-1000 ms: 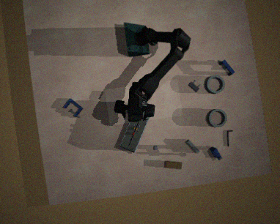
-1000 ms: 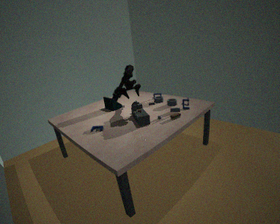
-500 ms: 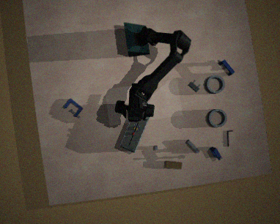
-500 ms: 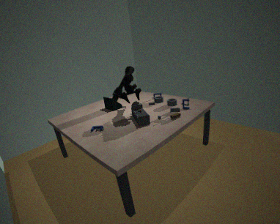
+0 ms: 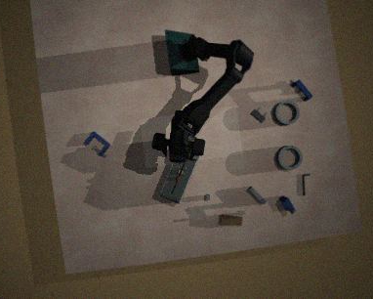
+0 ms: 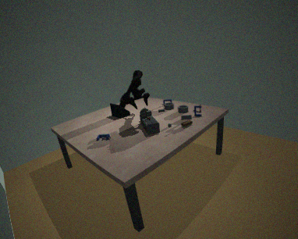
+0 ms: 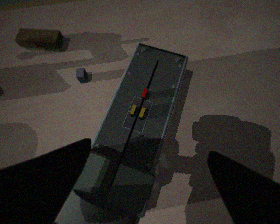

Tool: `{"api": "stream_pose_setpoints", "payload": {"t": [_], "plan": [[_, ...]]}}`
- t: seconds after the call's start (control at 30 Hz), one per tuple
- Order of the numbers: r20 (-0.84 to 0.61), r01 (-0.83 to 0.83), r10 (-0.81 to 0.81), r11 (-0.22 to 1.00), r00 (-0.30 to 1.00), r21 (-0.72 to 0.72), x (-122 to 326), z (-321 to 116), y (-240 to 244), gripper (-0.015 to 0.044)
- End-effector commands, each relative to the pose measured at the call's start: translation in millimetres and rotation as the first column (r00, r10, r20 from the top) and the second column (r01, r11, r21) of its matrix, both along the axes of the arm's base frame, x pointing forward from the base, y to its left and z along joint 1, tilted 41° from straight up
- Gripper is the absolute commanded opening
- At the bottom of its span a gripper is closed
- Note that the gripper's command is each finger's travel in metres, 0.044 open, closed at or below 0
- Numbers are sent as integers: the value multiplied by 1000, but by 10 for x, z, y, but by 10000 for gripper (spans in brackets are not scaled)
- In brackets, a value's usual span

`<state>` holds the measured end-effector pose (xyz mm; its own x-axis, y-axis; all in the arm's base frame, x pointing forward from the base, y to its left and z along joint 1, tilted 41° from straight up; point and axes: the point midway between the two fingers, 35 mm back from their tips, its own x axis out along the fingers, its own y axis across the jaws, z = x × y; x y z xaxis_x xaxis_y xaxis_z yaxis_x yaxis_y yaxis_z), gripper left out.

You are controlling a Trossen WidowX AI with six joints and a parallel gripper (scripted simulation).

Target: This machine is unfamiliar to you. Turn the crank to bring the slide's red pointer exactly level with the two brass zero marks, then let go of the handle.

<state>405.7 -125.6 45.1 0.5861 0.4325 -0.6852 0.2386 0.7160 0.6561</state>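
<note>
The machine (image 5: 171, 192) (image 6: 150, 127) (image 7: 158, 117) is a long grey box with a dark slot along its top. Its red pointer (image 5: 178, 179) (image 7: 145, 93) stands off the two brass marks, on the side away from the raised housing (image 7: 122, 172). The left brass mark (image 7: 133, 110) and the right brass mark (image 7: 142, 113) flank the slot. My gripper (image 5: 179, 148) (image 6: 142, 106) (image 7: 149, 150) is open and empty, above the housing end. The crank and its handle cannot be made out; the arm covers that end in the top view.
A blue bracket (image 5: 103, 142) (image 6: 103, 137) lies left of the machine. To the right are two grey rings (image 5: 285, 113) (image 5: 288, 157), a brown block (image 5: 230, 220) (image 6: 186, 123) (image 7: 39, 39), a small grey cube (image 5: 207, 197) (image 7: 81, 75) and more blue parts (image 5: 302, 90) (image 5: 286, 204).
</note>
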Motion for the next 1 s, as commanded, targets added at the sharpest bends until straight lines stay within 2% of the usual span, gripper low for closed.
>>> {"api": "stream_pose_setpoints", "payload": {"t": [0.0,0.2,0.97], "plan": [[17,-3,3,1000,1000,-6,26,214,-160,440],[11,9,-9,1000,1000,-11,-25,320,-178,440],[-58,230,-236,969,970,-86,-860,673,264,440]]}}
